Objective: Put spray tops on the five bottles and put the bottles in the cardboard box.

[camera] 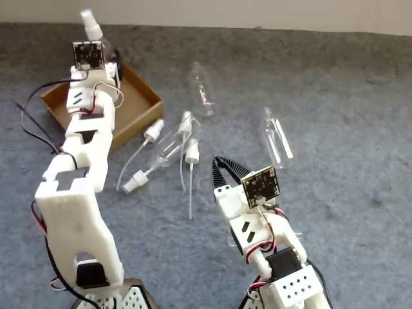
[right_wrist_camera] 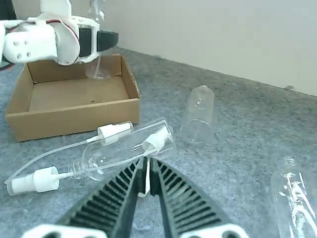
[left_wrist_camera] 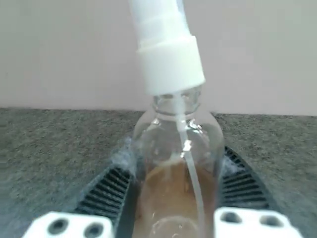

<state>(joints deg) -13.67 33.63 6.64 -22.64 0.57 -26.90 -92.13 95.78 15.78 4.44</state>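
My left gripper (left_wrist_camera: 176, 148) is shut on a clear bottle (left_wrist_camera: 173, 168) that carries a white spray top (left_wrist_camera: 168, 54). In the high view this gripper (camera: 102, 48) holds the bottle (camera: 92, 27) upright over the far corner of the cardboard box (camera: 138, 122). My right gripper (camera: 222, 168) sits near the middle of the grey carpet, its fingers (right_wrist_camera: 176, 191) closed with only a thin slit. A loose spray top (camera: 192, 151) lies just beyond it. Another bottle (camera: 168, 147) lies on its side beside two more spray tops (camera: 153, 131) (camera: 134, 183).
Two capless bottles lie farther out, one (camera: 201, 90) toward the back and one (camera: 277, 138) to the right. In the right wrist view the box (right_wrist_camera: 74, 106) stands open with a bare floor. Grey carpet covers the whole surface.
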